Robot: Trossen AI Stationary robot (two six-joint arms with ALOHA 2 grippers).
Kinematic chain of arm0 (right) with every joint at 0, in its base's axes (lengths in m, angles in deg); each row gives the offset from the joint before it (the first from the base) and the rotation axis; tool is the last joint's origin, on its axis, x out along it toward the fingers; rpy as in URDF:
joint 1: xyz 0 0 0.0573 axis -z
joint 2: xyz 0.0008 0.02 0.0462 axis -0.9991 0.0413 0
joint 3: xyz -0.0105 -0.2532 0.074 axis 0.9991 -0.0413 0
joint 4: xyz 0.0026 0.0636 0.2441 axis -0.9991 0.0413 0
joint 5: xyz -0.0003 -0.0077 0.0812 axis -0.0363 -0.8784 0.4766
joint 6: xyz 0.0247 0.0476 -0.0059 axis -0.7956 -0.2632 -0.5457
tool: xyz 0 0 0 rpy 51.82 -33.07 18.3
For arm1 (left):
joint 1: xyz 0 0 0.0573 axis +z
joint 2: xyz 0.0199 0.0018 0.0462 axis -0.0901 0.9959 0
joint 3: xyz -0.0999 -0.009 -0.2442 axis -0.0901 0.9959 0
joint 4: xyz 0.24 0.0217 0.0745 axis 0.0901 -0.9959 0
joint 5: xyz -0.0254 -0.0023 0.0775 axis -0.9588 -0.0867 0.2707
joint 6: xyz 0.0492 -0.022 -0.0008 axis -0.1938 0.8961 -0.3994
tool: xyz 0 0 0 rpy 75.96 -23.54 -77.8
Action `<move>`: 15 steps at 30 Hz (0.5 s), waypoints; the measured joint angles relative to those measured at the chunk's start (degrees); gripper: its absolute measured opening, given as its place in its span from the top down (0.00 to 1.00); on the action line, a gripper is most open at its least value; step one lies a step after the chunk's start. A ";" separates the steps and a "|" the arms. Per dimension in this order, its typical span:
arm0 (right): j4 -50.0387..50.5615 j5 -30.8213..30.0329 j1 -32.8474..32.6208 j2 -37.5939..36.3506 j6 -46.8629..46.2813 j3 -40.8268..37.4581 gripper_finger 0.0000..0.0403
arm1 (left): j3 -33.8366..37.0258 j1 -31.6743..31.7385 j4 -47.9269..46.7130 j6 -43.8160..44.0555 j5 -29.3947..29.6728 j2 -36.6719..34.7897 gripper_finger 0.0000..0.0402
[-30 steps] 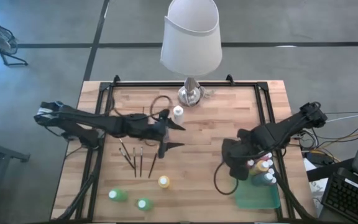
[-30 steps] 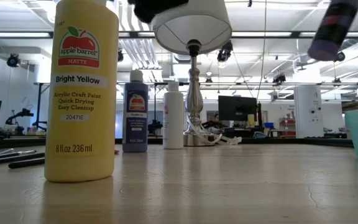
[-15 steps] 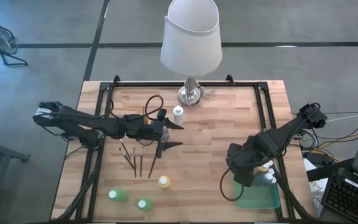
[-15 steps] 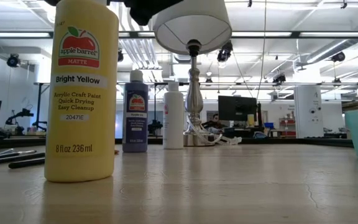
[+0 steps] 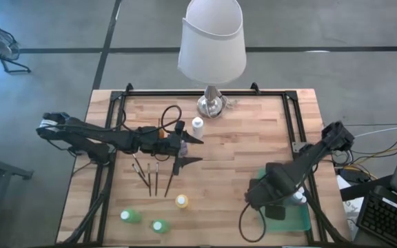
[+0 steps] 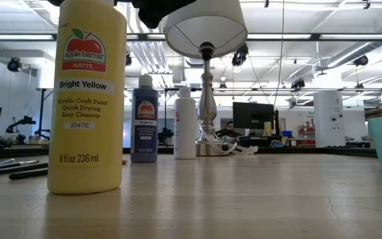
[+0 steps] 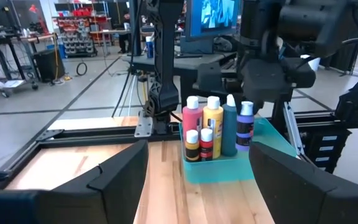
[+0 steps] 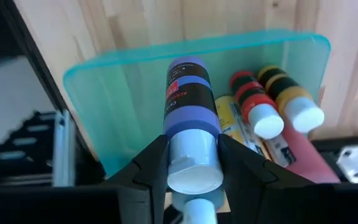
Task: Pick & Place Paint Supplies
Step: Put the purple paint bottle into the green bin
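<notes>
My right gripper [image 5: 267,196] points down over the green tray [image 5: 293,220] at the table's near right, shut on a purple paint bottle [image 8: 188,93]. Several other bottles [image 7: 205,127] stand in the tray. My left gripper [image 5: 197,149] hangs open and level above mid-table and touches nothing. A white bottle [image 5: 198,126] stands just beyond it. A purple bottle [image 6: 144,119] stands close by. Several dark paintbrushes [image 5: 151,176] lie on the wood near its arm. A yellow bottle [image 5: 181,201] and two green bottles [image 5: 131,216] stand near the front edge. My right gripper pinches the purple bottle between its two fingers [image 8: 153,163], on the white cap. The fingers come from above, pointing down. The bottle hangs upright below them, inside the tray's outline; whether its base touches the tray floor I cannot tell.
A tall lamp [image 5: 211,48] with a white shade stands at the table's far middle. A black metal frame [image 5: 298,124] runs along the table's sides. Bare wood lies between the two arms [image 5: 233,158].
My right gripper has carried the purple bottle toward the table's near edge and down, from beside the tray to over it, turning a little on the way. The bottle has stayed upright in the hold.
</notes>
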 joint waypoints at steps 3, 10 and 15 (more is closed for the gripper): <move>-0.09 -0.29 -1.25 1.52 4.22 -0.08 0.72 | 0.00 -0.01 -0.29 0.85 -0.26 0.00 0.29; 0.00 -0.25 -3.65 2.51 6.40 -2.53 0.72 | 0.00 -0.01 -0.50 1.57 -0.26 0.00 0.29; -0.02 -0.60 -3.87 2.51 6.31 -4.87 0.72 | 0.00 -0.01 -0.55 2.25 -0.24 0.00 0.29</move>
